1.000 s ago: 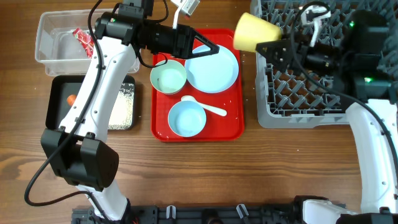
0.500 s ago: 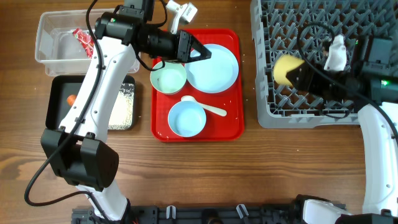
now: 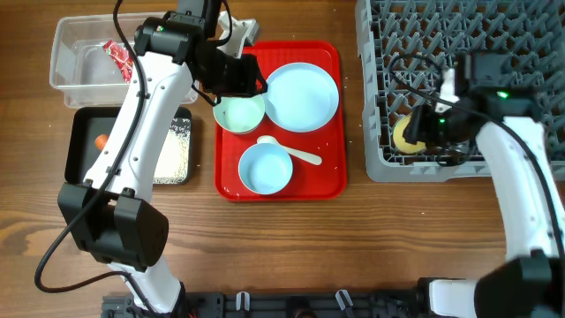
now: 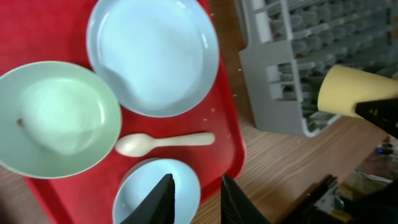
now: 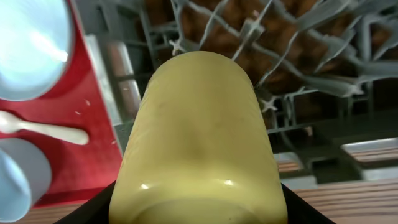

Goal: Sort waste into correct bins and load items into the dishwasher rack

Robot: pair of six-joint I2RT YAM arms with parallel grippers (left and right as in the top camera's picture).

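the right fingers pinch the yellow cup, tipped over low in the grey rack near its left corner, while the left fingers hang slightly spread, empty, over the red tray by the green bowl.

The small yellow cup is tipped on its side at the grey rack's near-left corner.

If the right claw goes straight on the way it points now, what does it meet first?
Most likely the pegs of the grey rack: the right claw holds the yellow cup over them, though depth is unclear.
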